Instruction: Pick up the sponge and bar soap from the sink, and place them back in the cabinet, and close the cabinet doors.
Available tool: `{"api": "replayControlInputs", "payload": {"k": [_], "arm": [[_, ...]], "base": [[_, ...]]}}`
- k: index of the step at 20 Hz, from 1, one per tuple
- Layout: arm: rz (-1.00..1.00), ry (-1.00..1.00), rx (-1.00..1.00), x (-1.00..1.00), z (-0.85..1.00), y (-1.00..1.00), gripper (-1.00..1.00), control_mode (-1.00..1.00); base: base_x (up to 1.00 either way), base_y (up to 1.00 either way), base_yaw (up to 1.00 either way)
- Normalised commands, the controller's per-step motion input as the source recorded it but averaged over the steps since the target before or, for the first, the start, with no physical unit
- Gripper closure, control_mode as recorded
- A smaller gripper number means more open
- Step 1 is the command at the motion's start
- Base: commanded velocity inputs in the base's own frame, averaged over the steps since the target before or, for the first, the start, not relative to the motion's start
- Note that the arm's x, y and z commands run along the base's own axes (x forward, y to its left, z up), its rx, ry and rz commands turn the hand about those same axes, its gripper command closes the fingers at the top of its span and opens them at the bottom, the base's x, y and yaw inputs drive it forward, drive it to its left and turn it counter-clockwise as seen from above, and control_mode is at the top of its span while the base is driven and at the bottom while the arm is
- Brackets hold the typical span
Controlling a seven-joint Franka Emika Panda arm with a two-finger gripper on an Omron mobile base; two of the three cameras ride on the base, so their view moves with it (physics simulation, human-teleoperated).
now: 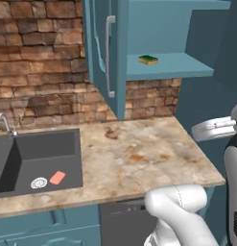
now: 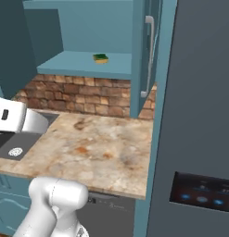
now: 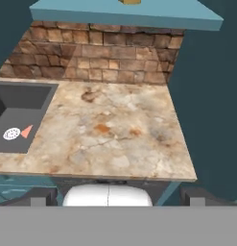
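Observation:
The sponge (image 1: 148, 59) (image 2: 101, 58), yellow with a green top, lies on the teal shelf of the open cabinet (image 1: 172, 67) (image 2: 74, 65); its yellow edge (image 3: 129, 2) peeks in at the top of the hand view. The pink bar soap (image 1: 57, 177) (image 3: 27, 131) lies flat in the dark sink (image 1: 43, 149) (image 3: 24, 98), beside the white drain disc (image 1: 39, 182). Both cabinet doors (image 1: 103, 53) (image 2: 146, 55) stand open. My gripper (image 3: 118, 197) is open and holds nothing, back over the counter's front edge and well to the right of the sink.
A marble counter (image 1: 139, 158) runs from the sink to a tall grey fridge (image 2: 199, 115) on the right. A brick wall (image 1: 38, 62) is behind, with a thin faucet (image 1: 4, 122) at the sink. A dishwasher (image 1: 122, 218) sits under the counter.

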Motion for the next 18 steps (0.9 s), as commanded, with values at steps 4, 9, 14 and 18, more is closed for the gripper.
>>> {"api": "replayControlInputs", "payload": {"k": [4, 9, 14, 18], "arm": [[0.0, 0.0, 0.0, 0.0, 0.0, 0.0, -1.0, 1.0], [0.0, 0.0, 0.0, 0.0, 0.0, 0.0, -1.0, 1.0], [0.0, 0.0, 0.0, 0.0, 0.0, 0.0, -1.0, 1.0], [0.0, 0.0, 0.0, 0.0, 0.0, 0.0, -1.0, 1.0]], "base": [[-0.58, 0.83, 0.04], [-0.55, 1.0, 0.0], [-0.1, 1.0, 0.0], [0.41, 0.74, 0.0]]}}
